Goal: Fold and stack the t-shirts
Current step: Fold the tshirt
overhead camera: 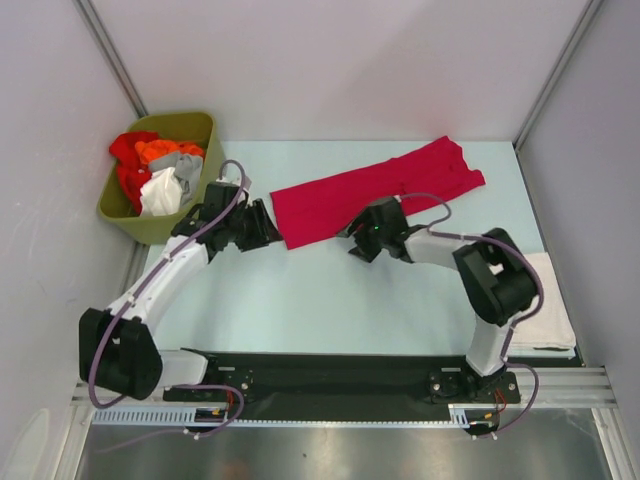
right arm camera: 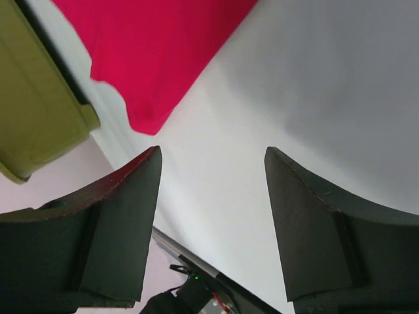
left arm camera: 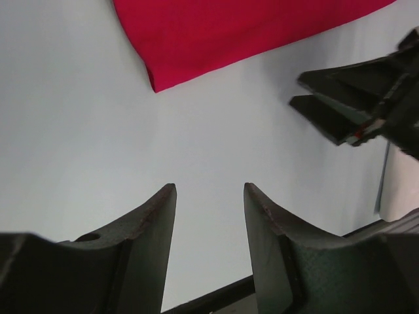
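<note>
Left arm (overhead camera: 165, 282) and right arm (overhead camera: 485, 270) both hold their jaws apart and empty above the pale counter (overhead camera: 320, 300). The crimson t-shirt (overhead camera: 380, 190) lies as a long slanted strip, its near-left end between the two arms' jaws. The olive bin (overhead camera: 140, 222), far left, holds crumpled t-shirts (overhead camera: 158, 170). An off-white t-shirt (overhead camera: 550, 315) lies folded at the counter's right edge

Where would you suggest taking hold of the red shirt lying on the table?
Probably its left short end: the red shirt lies flat as a long strip. Come in low from the left, where the open left hand faces that edge.
</note>
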### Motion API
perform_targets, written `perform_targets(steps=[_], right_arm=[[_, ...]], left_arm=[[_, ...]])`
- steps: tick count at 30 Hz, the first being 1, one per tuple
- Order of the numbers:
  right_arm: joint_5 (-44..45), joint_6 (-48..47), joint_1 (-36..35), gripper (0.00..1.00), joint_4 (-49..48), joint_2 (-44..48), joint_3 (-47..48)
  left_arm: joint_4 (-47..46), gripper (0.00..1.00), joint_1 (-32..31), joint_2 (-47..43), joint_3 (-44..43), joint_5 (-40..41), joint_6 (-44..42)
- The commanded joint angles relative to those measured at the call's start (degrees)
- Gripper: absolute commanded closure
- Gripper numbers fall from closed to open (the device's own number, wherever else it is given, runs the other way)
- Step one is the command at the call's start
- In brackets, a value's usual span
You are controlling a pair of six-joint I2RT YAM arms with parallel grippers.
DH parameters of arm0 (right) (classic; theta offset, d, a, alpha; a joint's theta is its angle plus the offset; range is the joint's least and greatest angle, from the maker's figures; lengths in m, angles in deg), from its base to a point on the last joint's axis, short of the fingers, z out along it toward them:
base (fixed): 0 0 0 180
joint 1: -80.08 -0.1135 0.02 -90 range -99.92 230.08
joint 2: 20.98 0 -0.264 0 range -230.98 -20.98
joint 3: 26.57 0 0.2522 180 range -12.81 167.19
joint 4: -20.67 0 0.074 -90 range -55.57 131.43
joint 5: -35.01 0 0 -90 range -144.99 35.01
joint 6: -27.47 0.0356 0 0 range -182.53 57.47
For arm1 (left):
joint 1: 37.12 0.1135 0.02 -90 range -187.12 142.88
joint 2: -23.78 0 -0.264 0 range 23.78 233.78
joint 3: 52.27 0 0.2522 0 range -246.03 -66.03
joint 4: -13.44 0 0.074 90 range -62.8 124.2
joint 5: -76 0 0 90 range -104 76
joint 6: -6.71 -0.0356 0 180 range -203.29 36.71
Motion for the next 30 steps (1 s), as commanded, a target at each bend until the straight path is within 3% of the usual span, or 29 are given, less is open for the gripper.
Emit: perform_targets(steps=[1, 5, 13, 17, 24, 28, 30], right_arm=[[3.2, 11.9, -6.5, 0.30, -8.5, -5.5, 4.1], [7.1, 19.8, -11.5, 0.31, -8.6, -10.3, 6.9], [13.3, 24.8, -16.0, 0.36, -1.9, -18.7, 18.1], [18.0, 29.1, -17.9, 0.43, 8.2, -21.2, 22.7], [21.8, 33.1, -19.9, 0.47, 17.5, -24.4, 28.3], [21.6, 34.5, -20.5, 0.51, 19.4, -24.9, 28.1], [21.7, 34.3, -20.4, 0.62, 19.2, -24.7, 26.5]], left_arm=[[-2.8, 0.49, 0.4, -6.4, 1.6, 0.4, 4.2], [-3.1, 0.49, 0.4, -12.1, 3.0, 0.7, 6.4], [-2.1, 0.48, 0.5, -18.7, 4.2, 1.5, 6.3], [-0.4, 0.47, 0.7, -19.2, 3.3, 1.4, 4.4], [0.2, 0.46, 1.8, -19.3, 2.9, -0.1, 2.7], [0.2, 0.46, 2.3, -19.3, 3.5, -0.9, 2.1], [0.2, 0.46, 2.6, -19.4, 3.5, -1.1, 1.8]])
